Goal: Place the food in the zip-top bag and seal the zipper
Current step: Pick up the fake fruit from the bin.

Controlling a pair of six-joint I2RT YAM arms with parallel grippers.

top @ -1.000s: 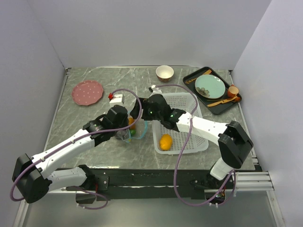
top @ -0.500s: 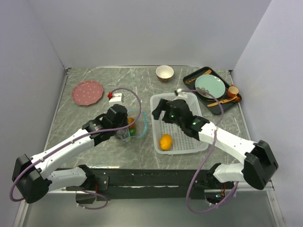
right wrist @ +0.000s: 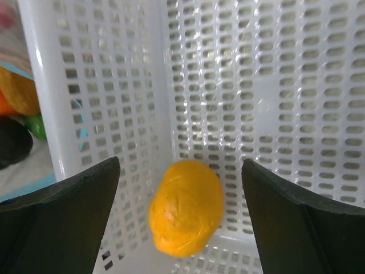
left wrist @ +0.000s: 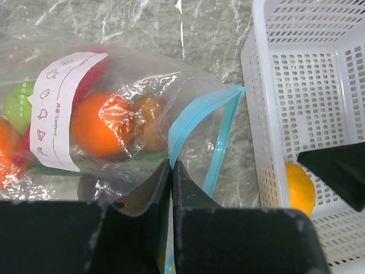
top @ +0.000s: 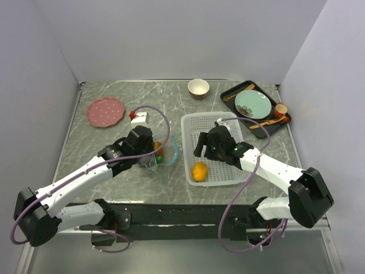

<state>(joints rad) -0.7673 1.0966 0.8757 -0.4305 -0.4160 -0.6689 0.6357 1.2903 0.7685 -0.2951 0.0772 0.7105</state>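
Yellow fruit [right wrist: 185,206] lies centred ahead of the wide-apart right jaws; left jaws clamp the zip-top bag [left wrist: 142,74].

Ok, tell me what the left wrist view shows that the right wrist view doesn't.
Left wrist only: the white label on the zip-top bag, and the left hand shut on the bag's edge beside the teal zipper. Right wrist only: the right hand open, straddling the whole yellow fruit. Both: the white mesh basket holding that fruit.
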